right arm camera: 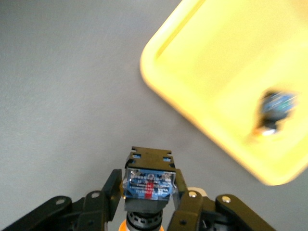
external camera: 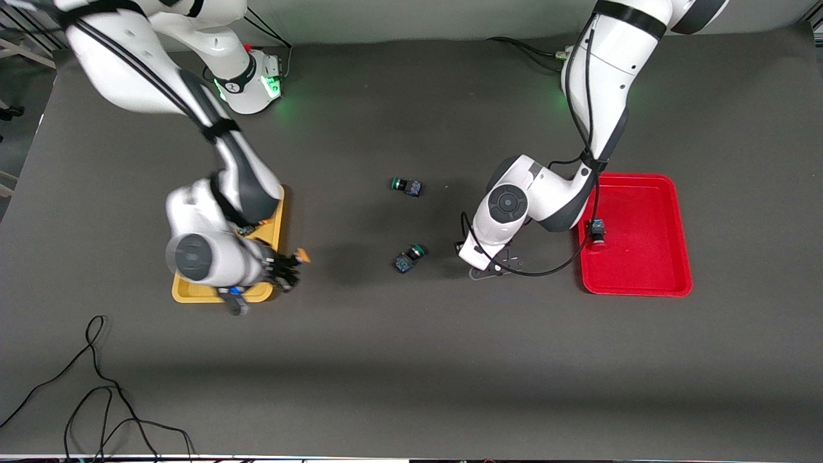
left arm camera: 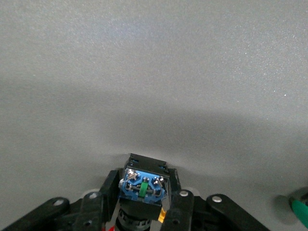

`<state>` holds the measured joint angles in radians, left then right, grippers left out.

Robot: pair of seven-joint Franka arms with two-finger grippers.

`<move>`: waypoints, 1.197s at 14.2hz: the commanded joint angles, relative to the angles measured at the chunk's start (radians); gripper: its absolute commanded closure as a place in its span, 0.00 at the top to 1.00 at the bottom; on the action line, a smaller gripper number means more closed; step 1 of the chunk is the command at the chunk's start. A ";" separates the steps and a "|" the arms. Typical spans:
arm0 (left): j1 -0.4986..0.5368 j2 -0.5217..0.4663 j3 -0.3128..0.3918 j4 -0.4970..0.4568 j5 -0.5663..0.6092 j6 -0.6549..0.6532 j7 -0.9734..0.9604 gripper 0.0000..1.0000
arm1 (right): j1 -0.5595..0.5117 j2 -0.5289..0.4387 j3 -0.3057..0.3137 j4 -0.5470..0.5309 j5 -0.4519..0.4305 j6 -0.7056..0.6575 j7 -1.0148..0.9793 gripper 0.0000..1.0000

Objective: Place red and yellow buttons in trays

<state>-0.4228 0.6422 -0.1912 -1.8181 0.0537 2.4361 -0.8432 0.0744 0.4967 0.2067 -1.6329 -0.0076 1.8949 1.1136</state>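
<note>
Closest to the front camera, the right tool (external camera: 292, 262) (right arm camera: 149, 192) hangs toward the right arm's end of the table (external camera: 411, 360) from the nearer green-capped button (external camera: 410, 257), which lies near the middle of the table. This tool is clenched on a yellow-capped button (external camera: 302, 256) (right arm camera: 148, 183), held over the table just beside a corner of the yellow tray (external camera: 193, 294) (right arm camera: 226, 62). A second button (right arm camera: 274, 113), blurred, lies inside that tray. On the left arm's side of the nearer green-capped button, between it and the red tray (external camera: 643, 193), the left tool (external camera: 490, 269) (left arm camera: 143, 195) sits low over the table. Its fingers (left arm camera: 180, 207) grasp a blue-based button (left arm camera: 143, 185) with the terminals facing the wrist camera; the cap is mostly hidden, so its colour cannot be told. Farther still toward the left arm's end from the nearer green-capped button, a red-capped button (external camera: 598, 233) rests in the red tray, close to the rim that faces the middle of the table. The other green-capped button (external camera: 407, 186) lies farther from the front camera than the nearer green-capped button, almost straight up the table from it and well apart from both trays
</note>
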 commanded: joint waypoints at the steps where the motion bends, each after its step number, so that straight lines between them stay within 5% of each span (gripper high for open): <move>1: -0.013 -0.015 0.013 0.067 0.009 -0.121 -0.030 0.16 | -0.033 -0.044 -0.059 -0.074 0.000 -0.017 -0.156 0.04; 5: 0.097 -0.109 -0.007 0.149 -0.026 -0.385 0.048 0.15 | -0.033 -0.044 -0.187 -0.259 0.001 0.201 -0.336 0.04; 8: 0.257 -0.226 -0.007 0.033 -0.064 -0.460 0.295 0.15 | -0.034 -0.032 -0.197 -0.317 0.001 0.326 -0.356 0.08; 9: 0.322 -0.270 -0.004 -0.027 -0.064 -0.460 0.399 0.16 | -0.034 -0.030 -0.201 -0.317 0.001 0.328 -0.356 0.18; 10: 0.387 -0.301 -0.002 -0.076 -0.060 -0.459 0.514 0.16 | -0.034 -0.032 -0.202 -0.317 0.001 0.326 -0.356 0.64; 11: 0.459 -0.318 -0.001 -0.120 -0.049 -0.451 0.630 0.16 | -0.034 -0.038 -0.202 -0.317 0.001 0.325 -0.354 0.99; 17: 0.664 -0.217 -0.001 -0.179 0.125 -0.292 0.826 0.21 | -0.031 -0.212 -0.196 -0.213 0.001 0.100 -0.414 1.00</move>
<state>0.2288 0.3933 -0.1756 -1.9586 0.1271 2.0610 -0.0233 0.0347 0.3836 0.0123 -1.8793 -0.0075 2.1034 0.7588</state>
